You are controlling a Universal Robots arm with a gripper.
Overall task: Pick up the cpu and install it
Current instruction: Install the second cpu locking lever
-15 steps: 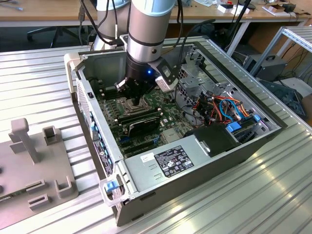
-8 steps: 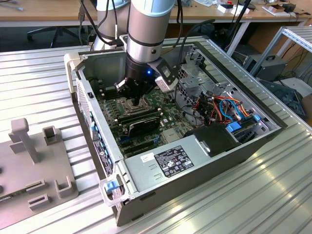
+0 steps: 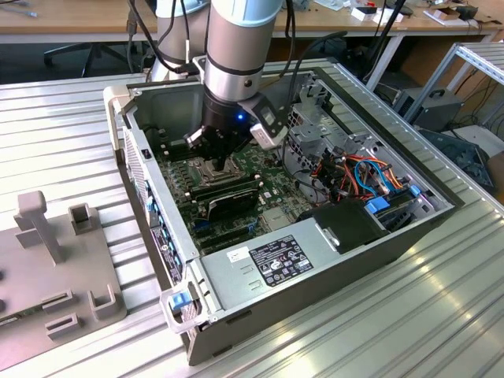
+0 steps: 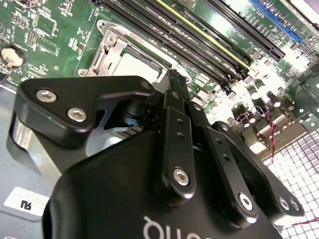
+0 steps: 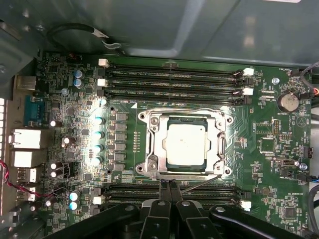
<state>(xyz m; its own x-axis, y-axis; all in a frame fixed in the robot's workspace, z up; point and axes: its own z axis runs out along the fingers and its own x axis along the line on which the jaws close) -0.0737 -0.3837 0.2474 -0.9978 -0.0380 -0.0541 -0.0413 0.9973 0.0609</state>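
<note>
an open computer case (image 3: 346,260) lies on the ribbed metal bench (image 3: 441,315), green motherboard (image 5: 269,164) inside, orange cables (image 3: 358,169) bundled; a grey fixture plate (image 3: 47,268) sits beside it.

The cpu (image 5: 185,145), a flat square chip with a dull silver-grey top, lies level and square inside the metal socket frame (image 5: 152,144) on the green motherboard (image 5: 264,149), between the two banks of memory slots. In the second wrist view a pale corner of the cpu (image 4: 137,67) peeks out in that same frame.
</note>
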